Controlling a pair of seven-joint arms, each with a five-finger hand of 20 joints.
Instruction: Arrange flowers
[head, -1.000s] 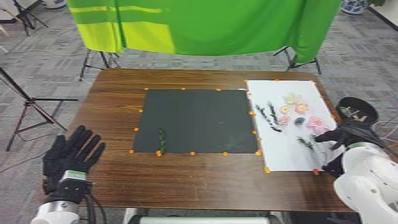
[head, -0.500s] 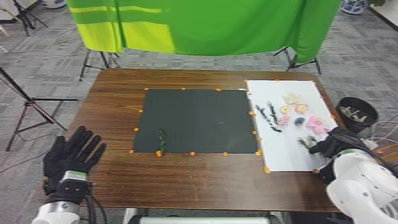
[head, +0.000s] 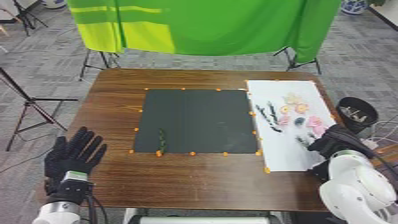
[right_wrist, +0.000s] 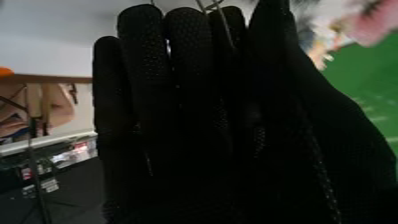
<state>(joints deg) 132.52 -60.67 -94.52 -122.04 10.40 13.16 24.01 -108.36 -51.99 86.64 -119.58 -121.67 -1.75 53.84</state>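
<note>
In the head view my right hand is over the right edge of the white sheet, close beside a small dark green sprig and partly hiding it. In the right wrist view, the right hand has straight fingers, with a thin stem by the fingertips and a pink flower beyond. Farther up the white sheet lie dark leafy twigs, pink flowers and pale yellow ones. One green sprig lies on the black sheet. My left hand is open, left of that sheet.
A black bin with pale items inside stands beyond the table's right edge. Orange markers line both sheets on the brown table. A green cloth hangs behind the table.
My right hand has moved left over the white sheet's edge, covering more of the sprig's stem. The right forearm has shifted left with it. My left hand has barely moved.
</note>
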